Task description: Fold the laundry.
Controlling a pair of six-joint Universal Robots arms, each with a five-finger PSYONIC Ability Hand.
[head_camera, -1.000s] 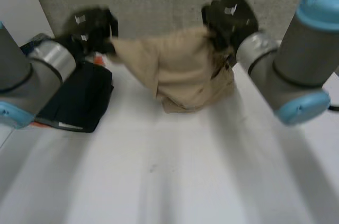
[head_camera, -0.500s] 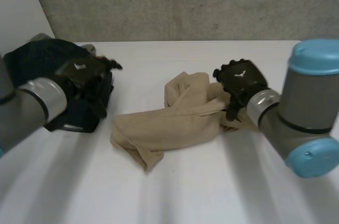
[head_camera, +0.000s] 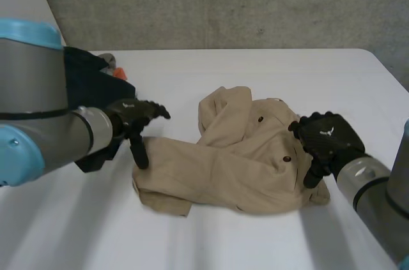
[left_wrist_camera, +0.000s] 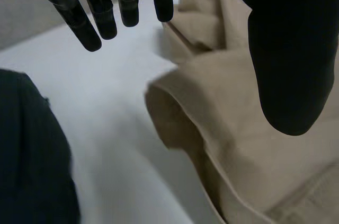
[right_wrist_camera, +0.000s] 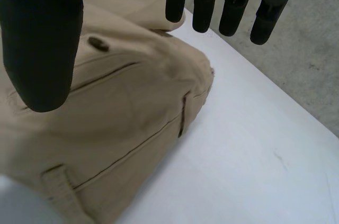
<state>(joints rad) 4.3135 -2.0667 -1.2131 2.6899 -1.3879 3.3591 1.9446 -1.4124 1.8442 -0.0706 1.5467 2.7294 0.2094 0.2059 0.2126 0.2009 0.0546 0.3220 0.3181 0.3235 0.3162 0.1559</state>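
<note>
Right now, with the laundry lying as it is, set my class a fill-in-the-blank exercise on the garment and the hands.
1. The beige garment lies crumpled on the ___ table.
2. The left hand and the right hand are both ___, holding nothing.
3. The garment's buttons lie nearer the ___ hand.
Missing words: white; open; right.

Crumpled garment [head_camera: 236, 161] on table [head_camera: 319, 72], at centre. Left hand [head_camera: 134, 113] at garment's left end, right hand [head_camera: 327, 140] over its right end. Other clothing [head_camera: 89, 75] on table's left side, partly behind left arm [head_camera: 38, 110].
</note>
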